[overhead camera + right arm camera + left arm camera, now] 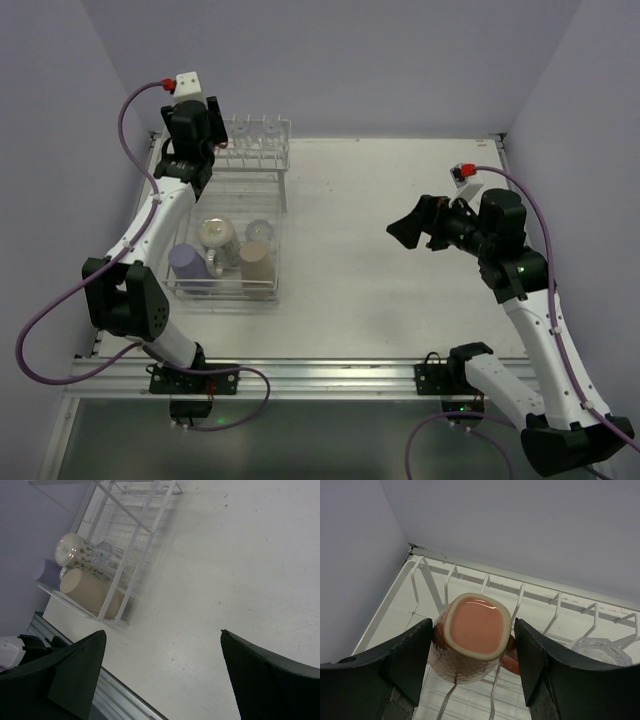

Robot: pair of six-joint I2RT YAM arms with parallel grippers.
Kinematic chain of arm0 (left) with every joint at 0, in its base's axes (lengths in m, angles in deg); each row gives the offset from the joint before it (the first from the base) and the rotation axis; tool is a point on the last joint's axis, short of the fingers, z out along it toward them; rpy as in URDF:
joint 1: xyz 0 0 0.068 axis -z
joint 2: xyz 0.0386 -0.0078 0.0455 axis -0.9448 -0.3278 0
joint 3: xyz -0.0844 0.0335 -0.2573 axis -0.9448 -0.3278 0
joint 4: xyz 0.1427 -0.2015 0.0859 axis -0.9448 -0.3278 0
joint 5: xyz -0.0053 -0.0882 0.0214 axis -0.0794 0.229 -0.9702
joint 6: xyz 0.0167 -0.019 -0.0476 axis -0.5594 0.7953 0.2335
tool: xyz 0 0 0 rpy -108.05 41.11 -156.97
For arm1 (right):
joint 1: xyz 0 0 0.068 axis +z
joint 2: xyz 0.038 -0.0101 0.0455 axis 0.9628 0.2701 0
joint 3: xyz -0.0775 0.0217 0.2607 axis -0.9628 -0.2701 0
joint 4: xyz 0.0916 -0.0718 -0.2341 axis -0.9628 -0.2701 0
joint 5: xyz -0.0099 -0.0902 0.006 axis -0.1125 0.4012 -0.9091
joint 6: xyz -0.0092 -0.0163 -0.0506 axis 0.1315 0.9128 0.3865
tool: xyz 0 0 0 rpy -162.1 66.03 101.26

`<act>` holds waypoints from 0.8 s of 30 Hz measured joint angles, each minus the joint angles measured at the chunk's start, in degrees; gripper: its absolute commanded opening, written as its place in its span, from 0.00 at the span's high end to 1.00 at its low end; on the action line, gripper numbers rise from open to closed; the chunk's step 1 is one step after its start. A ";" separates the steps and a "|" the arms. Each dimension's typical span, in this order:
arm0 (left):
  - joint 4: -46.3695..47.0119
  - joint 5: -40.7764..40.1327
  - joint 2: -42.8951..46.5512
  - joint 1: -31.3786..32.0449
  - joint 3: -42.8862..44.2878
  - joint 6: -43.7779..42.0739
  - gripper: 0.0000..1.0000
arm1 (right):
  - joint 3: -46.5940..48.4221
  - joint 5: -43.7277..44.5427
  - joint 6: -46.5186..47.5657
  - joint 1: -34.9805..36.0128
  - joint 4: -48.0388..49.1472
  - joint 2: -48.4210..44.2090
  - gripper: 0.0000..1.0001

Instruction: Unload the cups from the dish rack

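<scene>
Left gripper [473, 645] at rack's [280, 190] upper shelf, far-left corner. Jaws straddle pink mug [476, 622], one finger [412, 655] close on each side; left one looks to touch, handle is by the right one. Cannot tell if clamped or only close. Mug upside down on the shelf prongs, base up. Clear glass [600, 652] on same shelf, right of mug, apart from it; top view shows more glasses [252, 133] along the shelf.

Rack's lower basket, near end: lavender cup [188, 264] at left, patterned cup [217, 236] just beside it, tan tumbler [256, 262] at right, small clear glass [259, 230] behind the tumbler. Patterned cup and tumbler stand upside down.

Right gripper [415, 225] well right of rack, above bare table [400, 300], pointing toward the rack. Jaws spread wide, nothing between them.
</scene>
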 measured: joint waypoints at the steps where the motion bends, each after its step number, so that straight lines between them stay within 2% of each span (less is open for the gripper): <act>1: 0.15 -0.09 0.00 0.00 -0.09 0.00 0.43 | 0.00 -0.02 0.00 0.00 -0.02 0.04 0.01; 4: 0.72 -0.26 0.37 0.00 -0.72 0.02 0.48 | 0.00 -0.07 0.00 0.00 0.00 0.04 0.01; 6: 0.72 -0.39 0.57 0.00 -0.87 0.07 0.56 | 0.00 -0.15 0.00 0.00 0.00 0.07 0.01; 10: 0.68 -0.57 0.66 0.00 -0.92 0.44 0.64 | 0.00 -0.17 0.00 0.00 0.00 0.07 0.01; 11: 0.68 -0.59 0.66 0.00 -0.92 0.44 0.71 | 0.00 -0.17 0.00 0.00 0.00 0.07 0.01; 13: 0.68 -0.68 0.66 0.00 -0.92 0.50 0.76 | 0.00 -0.17 0.00 0.00 0.00 0.07 0.01; 14: 0.68 -0.70 0.66 0.00 -0.92 0.57 0.83 | -0.02 -0.20 0.00 0.00 0.00 0.07 0.01; 16: 0.66 -0.76 0.66 -0.02 -0.92 0.83 0.91 | -0.07 -0.20 0.00 0.00 0.02 0.07 0.01; 17: 0.66 -0.85 0.66 -0.02 -0.92 0.92 0.99 | -0.11 -0.20 0.00 0.00 0.00 0.07 0.01; 24: 0.57 -1.36 0.66 -0.02 -0.92 1.36 1.00 | -0.20 -0.22 0.00 0.00 0.00 0.09 0.01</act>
